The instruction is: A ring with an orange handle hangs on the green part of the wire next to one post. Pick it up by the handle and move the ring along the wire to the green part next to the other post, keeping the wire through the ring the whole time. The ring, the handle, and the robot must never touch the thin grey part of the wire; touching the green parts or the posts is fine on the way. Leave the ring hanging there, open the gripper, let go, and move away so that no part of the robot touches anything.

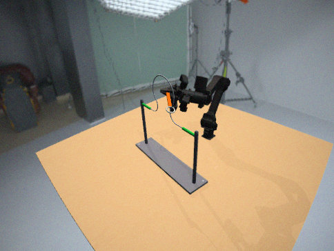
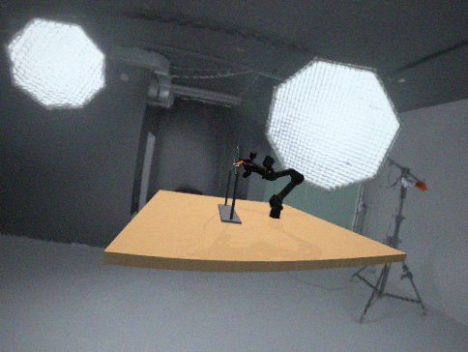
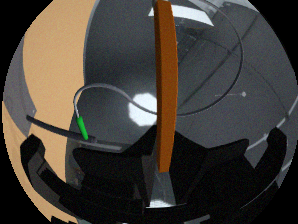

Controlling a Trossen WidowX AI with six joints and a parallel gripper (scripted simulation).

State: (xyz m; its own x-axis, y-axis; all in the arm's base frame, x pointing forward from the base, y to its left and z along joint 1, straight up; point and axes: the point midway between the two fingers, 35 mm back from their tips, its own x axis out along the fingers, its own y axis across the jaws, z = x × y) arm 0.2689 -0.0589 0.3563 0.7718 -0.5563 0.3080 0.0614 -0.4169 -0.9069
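1. Posts first: the far post stands at the left end of the grey base plate, with a short green wire section running off its top.
2. Thin grey wire rises from that green piece, loops high over the middle and drops again towards the right.
3. Ring sits on the descending stretch of that grey wire, between the two green pieces and well apart from either post; whether it touches the wire cannot be told at this size.
4. Orange handle rises from the ring, tilted slightly, and its upper part lies between the gripper fingers, which are clamped on it.
5. In the wrist view the handle runs as a long upright orange bar up the centre, with its top at the picture's upper edge and the dark fingers framing its base; a green wire piece shows low on the left.
6. Further right in the top view, the second green section meets the near post at the plate's right end.
7. Behind that stands the black arm, its base on the orange table top, its forearm reaching left towards the wire.
8. From the exterior view the arm leans left over the posts.
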